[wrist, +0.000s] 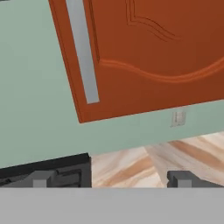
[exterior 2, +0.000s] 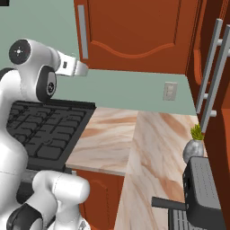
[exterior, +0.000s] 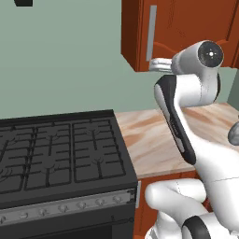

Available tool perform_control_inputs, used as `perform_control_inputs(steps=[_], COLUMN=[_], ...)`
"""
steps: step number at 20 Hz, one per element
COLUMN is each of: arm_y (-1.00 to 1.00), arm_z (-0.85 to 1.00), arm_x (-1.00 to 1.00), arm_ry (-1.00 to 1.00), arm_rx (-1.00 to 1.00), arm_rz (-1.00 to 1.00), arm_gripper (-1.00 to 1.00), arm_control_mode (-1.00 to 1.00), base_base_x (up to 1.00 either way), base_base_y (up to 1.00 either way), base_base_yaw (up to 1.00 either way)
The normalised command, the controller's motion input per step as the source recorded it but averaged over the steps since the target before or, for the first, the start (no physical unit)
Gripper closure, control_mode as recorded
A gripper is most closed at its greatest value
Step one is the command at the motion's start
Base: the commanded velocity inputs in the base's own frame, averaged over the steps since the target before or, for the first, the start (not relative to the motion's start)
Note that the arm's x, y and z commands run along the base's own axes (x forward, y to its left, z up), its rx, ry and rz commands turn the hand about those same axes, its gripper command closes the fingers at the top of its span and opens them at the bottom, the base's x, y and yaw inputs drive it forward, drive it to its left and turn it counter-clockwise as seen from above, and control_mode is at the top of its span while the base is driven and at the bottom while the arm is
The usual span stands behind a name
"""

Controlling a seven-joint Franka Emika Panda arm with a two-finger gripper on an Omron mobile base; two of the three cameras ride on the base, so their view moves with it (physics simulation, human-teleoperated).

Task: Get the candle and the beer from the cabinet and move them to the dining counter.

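No brand, label or writing can be read on anything here.

At the left lies the black gas stove [exterior: 56, 149], its grates flat and a row of grey knobs [exterior: 70, 207] along its front edge. Its right edge butts against the marble-veined worktop [exterior: 149, 140], which runs rightward along the pale green wall [exterior: 60, 56] and turns a corner toward the camera in the right base view. The stretch of worktop just beside the stove is bare, with free room above it up to the cabinet's lower edge.

Above the worktop hangs the cabinet [exterior 2: 139, 31], reddish-brown, its arched-panel door closed, so the candle and the beer cannot be seen. A grey vertical bar handle [exterior 2: 82, 31] stands along the door's left edge. The end effector [exterior 2: 81, 68] is raised just below and near that handle, apart from it, its jaws spread wide and holding nothing; in the hand view the two dark fingertips [wrist: 40, 178] stand far apart at the bottom, with the handle and the door's lower left corner ahead.

Further right a small wall outlet [exterior 2: 170, 91] sits on the wall. At the far right stand tall doors with long grey bar handles [exterior 2: 211, 72], a small green plant in a grey round pot [exterior 2: 194, 146] on the worktop, and a dark grey appliance [exterior 2: 202, 188] beside it.
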Motion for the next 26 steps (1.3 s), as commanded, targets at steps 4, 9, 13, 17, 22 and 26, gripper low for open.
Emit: perform_control_inputs(steps=[4, 9, 13, 17, 22, 26], arm_y=[0.0, 0.0, 0.0, 0.0, 0.0, 0.0], arm_z=[0.23, 0.14, 0.03, 0.0, 0.0, 0.0], arm_x=[0.17, 0.08, 0.35, 0.48, 0.46, 0.42], arm_ry=[0.13, 0.01, 0.0, 0.0, 0.0, 0.0], arm_rx=[0.0, -0.03, 0.0, 0.0, 0.0, 0.0], arm_rz=[0.0, 0.01, 0.04, 0.11, 0.17, 0.12], arm_gripper=[-1.0, -1.0, -1.0, -1.0, -1.0, -1.0], arm_control_mode=[-1.0, -1.0, -1.0, -1.0, -1.0, -1.0], base_base_x=[0.0, 0.0, 0.0, 0.0, 0.0, 0.0], base_base_y=[0.0, 0.0, 0.0, 0.0, 0.0, 0.0], base_base_yaw=[0.0, 0.0, 0.0, 0.0, 0.0, 0.0])
